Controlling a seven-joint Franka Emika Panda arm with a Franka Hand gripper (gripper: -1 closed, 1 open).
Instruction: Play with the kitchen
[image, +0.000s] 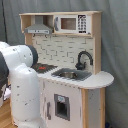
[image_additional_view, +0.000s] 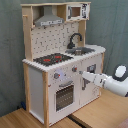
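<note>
The toy play kitchen fills the frame's centre in both exterior views. The white arm enters from lower right, its gripper at the cabinet front (finger state: cannot tell). Black faucet stands upper centre.

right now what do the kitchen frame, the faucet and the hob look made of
Kitchen frame: pale, matt wood by its tan tone, with white painted panels. Faucet: black, perhaps plastic or coated metal; the look leaves it open. Hob: flat black surface with red rings, probably printed or painted.
</note>
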